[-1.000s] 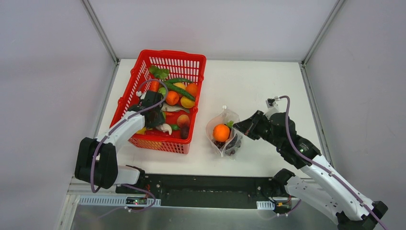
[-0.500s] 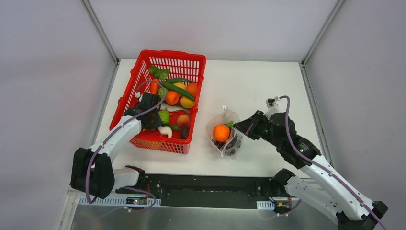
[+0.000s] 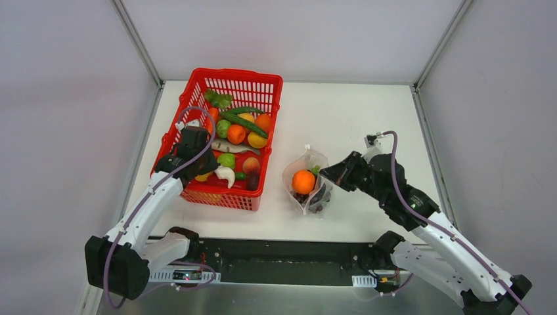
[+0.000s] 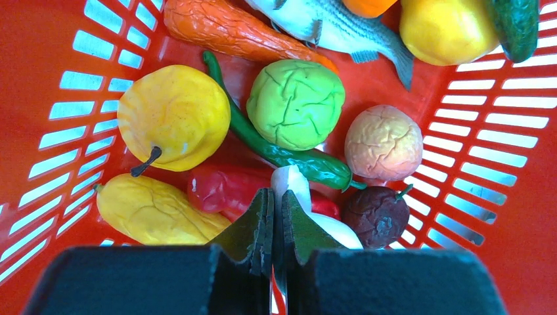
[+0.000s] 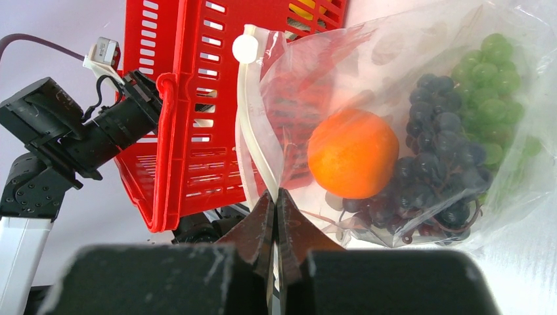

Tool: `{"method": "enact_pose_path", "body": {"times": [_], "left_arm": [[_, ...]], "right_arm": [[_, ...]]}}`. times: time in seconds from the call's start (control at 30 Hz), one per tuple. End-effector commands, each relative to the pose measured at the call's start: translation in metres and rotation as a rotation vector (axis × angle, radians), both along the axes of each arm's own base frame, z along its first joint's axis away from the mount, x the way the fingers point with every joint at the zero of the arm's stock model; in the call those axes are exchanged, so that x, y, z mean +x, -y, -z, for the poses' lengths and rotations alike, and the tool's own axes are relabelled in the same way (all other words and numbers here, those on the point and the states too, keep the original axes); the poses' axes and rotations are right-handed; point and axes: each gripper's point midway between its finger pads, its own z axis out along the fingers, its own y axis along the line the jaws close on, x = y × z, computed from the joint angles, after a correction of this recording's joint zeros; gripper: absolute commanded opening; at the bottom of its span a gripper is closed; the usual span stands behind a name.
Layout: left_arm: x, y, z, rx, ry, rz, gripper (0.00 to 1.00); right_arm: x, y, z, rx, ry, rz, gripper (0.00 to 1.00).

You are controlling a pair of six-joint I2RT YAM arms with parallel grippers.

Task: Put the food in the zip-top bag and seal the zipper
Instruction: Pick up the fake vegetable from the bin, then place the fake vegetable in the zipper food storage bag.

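Inside zip-top bag [image 5: 394, 46], orange ball [image 5: 353, 154]

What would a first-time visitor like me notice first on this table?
Most likely the bright red basket at the left of the table, heaped with glossy toy fruit and vegetables, with the left gripper reaching down into it. Next comes the clear zip-top bag in the middle, showing an orange ball and dark grapes inside, its edge pinched by the right gripper.
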Motion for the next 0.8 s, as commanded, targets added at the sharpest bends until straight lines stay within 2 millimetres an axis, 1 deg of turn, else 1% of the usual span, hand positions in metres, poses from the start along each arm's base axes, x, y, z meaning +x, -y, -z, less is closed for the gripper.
{"method": "enact_pose_path", "body": {"times": [0.0,0.13,0.2,0.27,0.37,0.47,0.57,0.63,0.77], "left_arm": [[0.003,0.002,-0.024,-0.011,0.062,0.023,0.00],[0.002,0.008,-0.039,-0.056,0.109,0.036,0.00],[0.000,0.012,-0.054,-0.082,0.142,0.052,0.00],[-0.007,0.010,-0.077,-0.078,0.178,0.062,0.00],[-0.016,0.007,-0.116,-0.092,0.292,0.082,0.00],[-0.019,0.015,-0.143,-0.133,0.365,0.125,0.00],[-0.019,0.029,-0.155,-0.180,0.390,0.185,0.00],[-0.020,0.036,-0.158,-0.200,0.394,0.213,0.00],[-0.020,0.046,-0.160,-0.224,0.407,0.245,0.00]], "right_arm": [[0.004,-0.002,-0.008,0.035,0.017,0.014,0.00],[0.003,-0.003,-0.009,0.043,0.015,0.007,0.00],[0.003,-0.002,-0.009,0.041,0.016,0.011,0.00],[0.002,-0.001,-0.009,0.037,0.016,0.009,0.00],[0.002,0.000,-0.010,0.036,0.017,0.012,0.00],[0.002,0.000,-0.009,0.038,0.014,0.019,0.00],[0.001,-0.005,-0.012,0.059,0.010,-0.001,0.00],[0.001,-0.007,-0.012,0.063,0.008,-0.012,0.00],[0.002,-0.005,-0.015,0.056,0.015,-0.002,0.00]]}}
